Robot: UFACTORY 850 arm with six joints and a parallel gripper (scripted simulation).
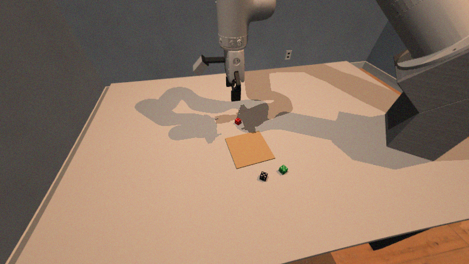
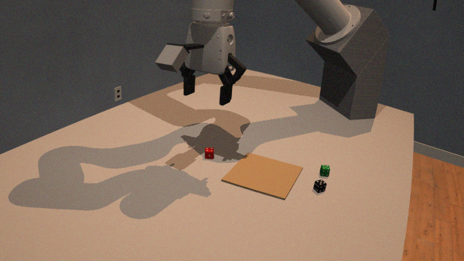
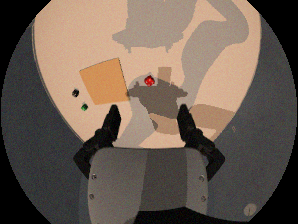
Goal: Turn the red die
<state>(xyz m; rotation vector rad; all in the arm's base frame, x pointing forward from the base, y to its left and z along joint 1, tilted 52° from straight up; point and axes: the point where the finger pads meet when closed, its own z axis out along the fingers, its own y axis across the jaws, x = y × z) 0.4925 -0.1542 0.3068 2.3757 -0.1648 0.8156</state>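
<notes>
The end effector (image 2: 207,89) hangs well above the tabletop (image 2: 162,227), fingers pointing down and spread to full width, with nothing between them. Its body is a smooth light-grey housing; the two fingers (image 2: 188,85) are matte black, angular, and end in flat rectangular pads. A small grey box on a dark bracket projects from one side of the housing.

The red die (image 2: 209,153) rests flat on the tabletop, off the mat (image 2: 262,174), a short way from the mat's nearest edge and inside the dark shadow cast by the end effector. It is a small cube with white pips; the pip count on its top face is too small to read. In the wrist view the red die (image 3: 149,82) appears between and beyond the two fingertips.

The mat is a thin, flat, square sheet of uniform tan colour, lying flat on the pale beige, matte tabletop.

The black die (image 2: 319,185) and the green die (image 2: 324,170) sit on the tabletop on the far side of the mat from the red die, near each other but apart. Both are cubes with white pips.
</notes>
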